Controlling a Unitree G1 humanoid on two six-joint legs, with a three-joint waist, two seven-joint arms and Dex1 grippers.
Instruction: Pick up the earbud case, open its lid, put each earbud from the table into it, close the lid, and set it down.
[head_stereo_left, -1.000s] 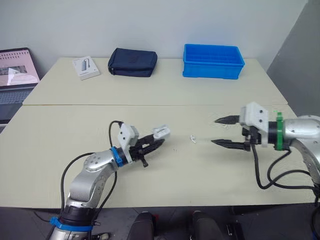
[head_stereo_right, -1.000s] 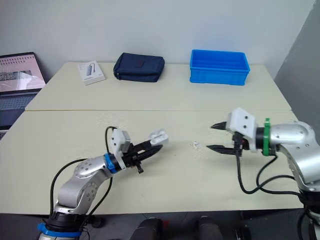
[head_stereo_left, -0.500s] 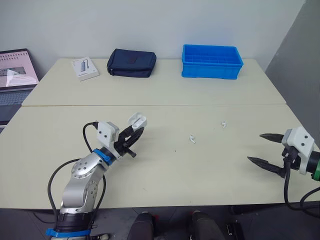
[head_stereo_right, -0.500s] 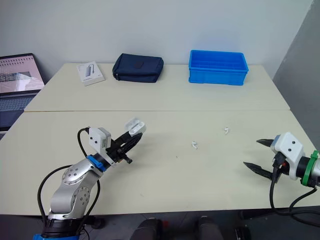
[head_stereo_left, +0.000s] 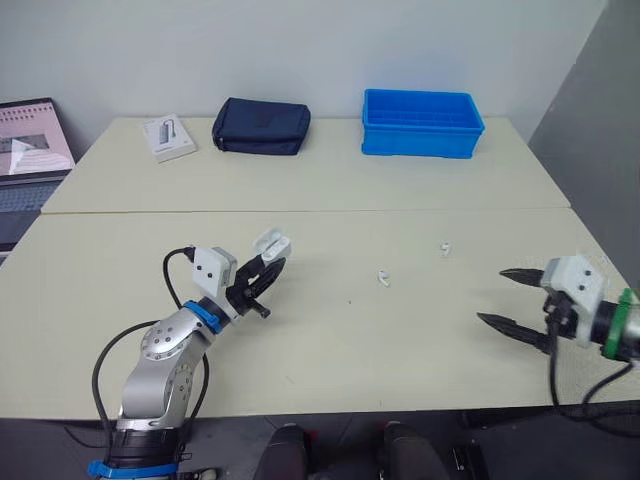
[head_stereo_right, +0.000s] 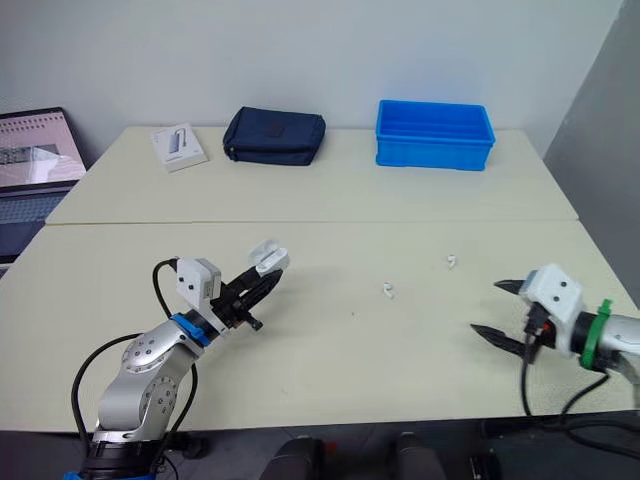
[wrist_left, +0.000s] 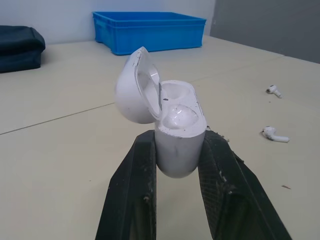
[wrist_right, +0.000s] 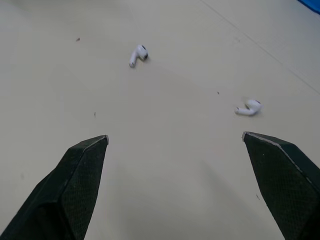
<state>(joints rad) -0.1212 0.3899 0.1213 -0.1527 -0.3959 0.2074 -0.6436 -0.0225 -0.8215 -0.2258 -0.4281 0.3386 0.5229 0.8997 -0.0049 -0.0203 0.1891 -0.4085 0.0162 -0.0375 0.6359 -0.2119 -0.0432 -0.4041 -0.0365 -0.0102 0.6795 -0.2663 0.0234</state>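
Now | left hand (wrist_left: 180, 136) clamps open-lidded earbud case (wrist_left: 178, 119) | right hand (wrist_right: 175, 136) spread wide above table (head_stereo_left: 400, 180)

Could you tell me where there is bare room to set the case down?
Bare: the table between the left gripper holding the case and the middle earbud. Crowded: from there past the far earbud to the right gripper, and the back edge with box, pouch and bin.

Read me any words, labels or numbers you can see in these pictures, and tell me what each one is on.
No text can be read.
Laptop screen: shows a page, too blurred to read.
White box: printing too small to read.
Earbud case: no marking visible.
Blue bin: no label visible.
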